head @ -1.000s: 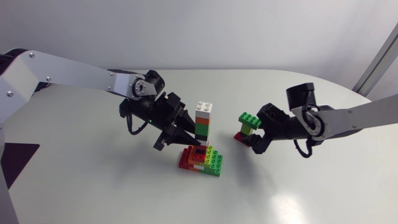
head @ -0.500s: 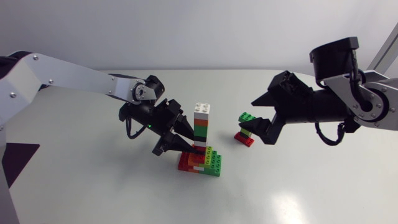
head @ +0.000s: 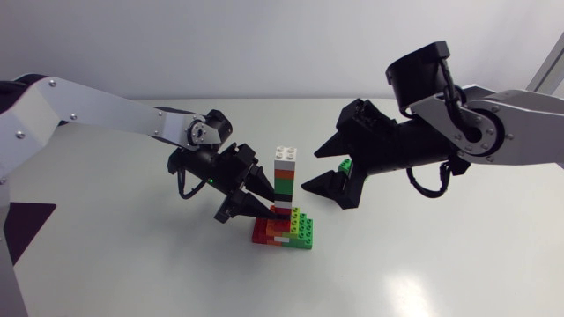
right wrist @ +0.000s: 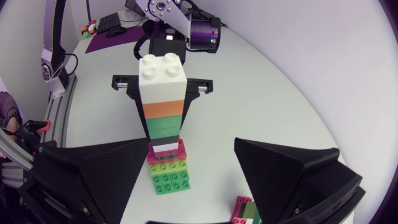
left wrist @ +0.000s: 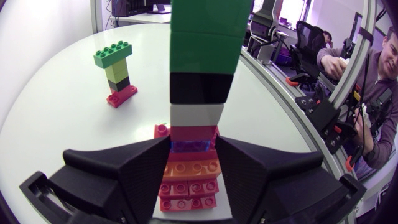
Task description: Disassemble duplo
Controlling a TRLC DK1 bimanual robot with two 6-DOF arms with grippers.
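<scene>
Your duplo tower point(head: 285, 180) stands upright mid-table, long axis vertical, its lower bricks pinched by your left gripper point(left wrist: 194, 146). Your right gripper point(right wrist: 191, 146) hangs spread beside it, hiding most of the small stack point(left wrist: 115, 74) from overhead.

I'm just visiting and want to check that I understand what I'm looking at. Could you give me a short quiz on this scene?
1. True or false: the right gripper is shut on the tall tower.
2. What colour is the brick on top of the tall tower? A white, B red, C blue.
3. Fill in: the small stack, which stands apart from the tall tower, has a ____ brick on top.

Key: 1 false, its fingers stand wide apart, clear of the tower; 2 A; 3 green.
</scene>
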